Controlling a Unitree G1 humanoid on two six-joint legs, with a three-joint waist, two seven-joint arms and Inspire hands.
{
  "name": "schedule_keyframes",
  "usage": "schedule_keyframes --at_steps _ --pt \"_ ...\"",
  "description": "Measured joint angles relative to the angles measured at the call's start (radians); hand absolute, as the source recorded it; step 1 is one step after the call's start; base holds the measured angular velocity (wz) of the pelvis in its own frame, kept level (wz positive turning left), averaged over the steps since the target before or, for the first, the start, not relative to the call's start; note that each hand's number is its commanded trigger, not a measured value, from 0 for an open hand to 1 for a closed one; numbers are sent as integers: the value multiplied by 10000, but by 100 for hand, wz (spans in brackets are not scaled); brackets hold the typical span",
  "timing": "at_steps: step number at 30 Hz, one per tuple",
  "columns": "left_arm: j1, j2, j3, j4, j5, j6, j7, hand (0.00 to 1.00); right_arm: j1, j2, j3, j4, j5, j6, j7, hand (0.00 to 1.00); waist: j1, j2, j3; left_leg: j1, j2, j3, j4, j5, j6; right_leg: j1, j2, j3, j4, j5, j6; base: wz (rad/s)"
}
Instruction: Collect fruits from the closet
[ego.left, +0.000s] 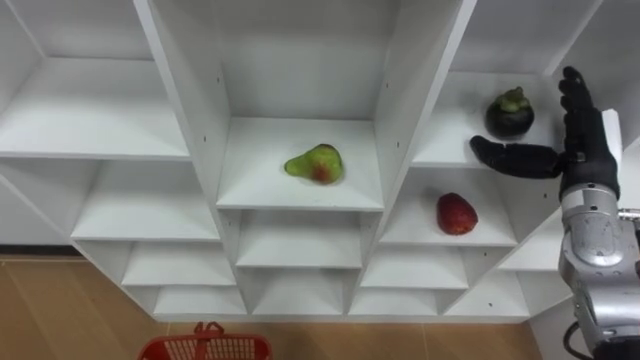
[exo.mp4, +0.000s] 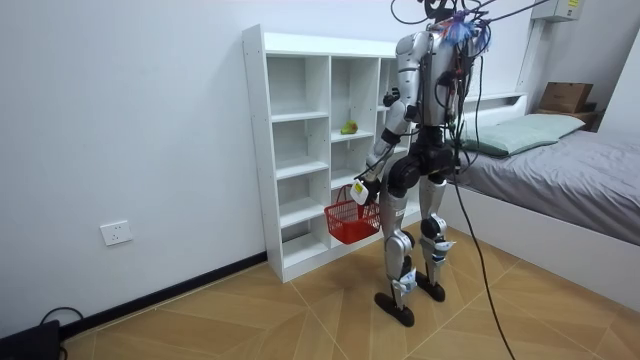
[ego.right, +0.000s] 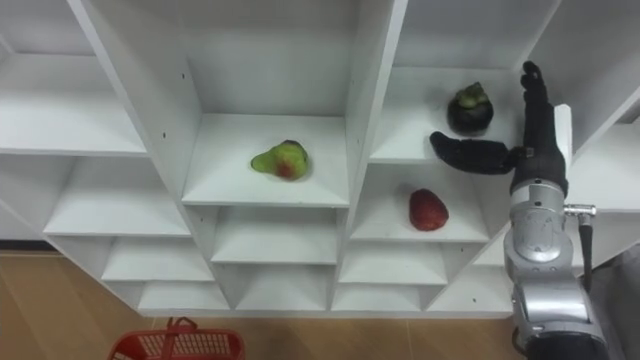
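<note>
A dark mangosteen (ego.left: 509, 113) sits on an upper right shelf of the white closet (ego.left: 300, 195). My right hand (ego.left: 580, 140) is open just to its right, fingers straight up and thumb stretched out below the fruit, apart from it. A green-red pear (ego.left: 316, 164) lies in the middle compartment. One shelf below the mangosteen lies a red fruit (ego.left: 456, 213). A red basket (ego.left: 205, 346) hangs low in front of the closet. In the room view my left hand (exo.mp4: 364, 188) holds the basket (exo.mp4: 350, 218) by its handle.
I stand close before the closet (exo.mp4: 300, 150), facing it. A bed (exo.mp4: 560, 170) lies behind me at the room view's right. The other compartments hold nothing. Wooden floor (ego.left: 60, 310) runs below the shelves.
</note>
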Motion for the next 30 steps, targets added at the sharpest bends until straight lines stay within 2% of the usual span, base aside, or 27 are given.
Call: schedule_keyframes --at_steps 14,22,30 --pt "-37 20 -55 -3 0 77 46 100 -26 -198 15 436 180 -20 401 0 91 -25 2 56 -5 -43 22 -1 0 109 -6 -32 -9 0 0 0" --pt "-39 20 -30 0 2 76 64 100 -131 -202 19 751 38 -244 534 0 98 -27 12 63 -5 -47 37 -1 0 110 -4 -14 -3 0 0 0" --pt "-37 22 -13 0 -15 77 91 100 -271 -254 -33 854 -54 -245 893 0 61 -22 33 42 -5 -46 53 -1 1 102 -5 -24 -18 0 0 0"
